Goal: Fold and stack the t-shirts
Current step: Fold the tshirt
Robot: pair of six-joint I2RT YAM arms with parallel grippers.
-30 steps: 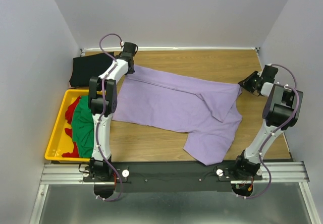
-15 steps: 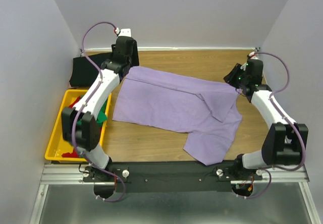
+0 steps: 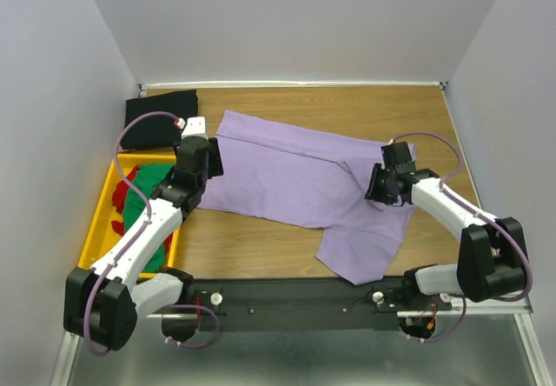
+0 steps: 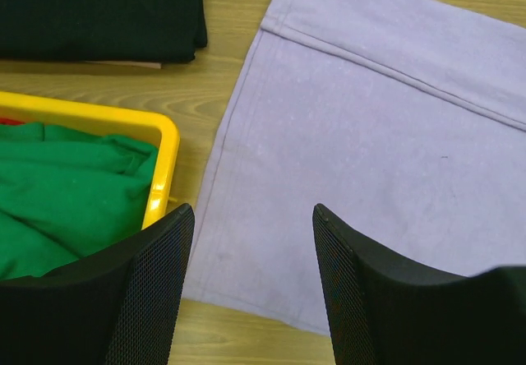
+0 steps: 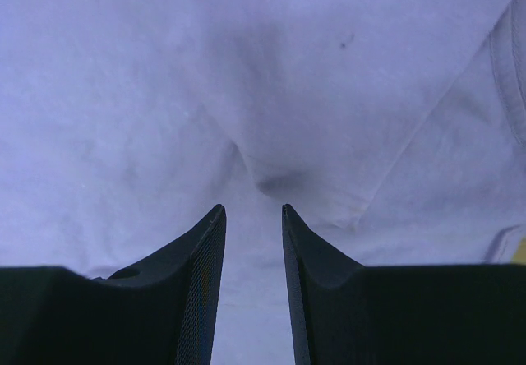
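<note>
The left end effector (image 4: 251, 213) is being held open over the lavender t-shirt (image 4: 386, 143), beside the yellow crate (image 4: 167, 155). The right end effector (image 5: 252, 210) is being held narrowly parted above it, empty.

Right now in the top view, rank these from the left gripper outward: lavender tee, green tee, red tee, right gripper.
1. lavender tee: directly beneath the left gripper, near the tee's left edge.
2. green tee: in the yellow crate, on the left side.
3. red tee: same crate, beyond the green tee.
4. right gripper: across the lavender tee, on the right.
</note>
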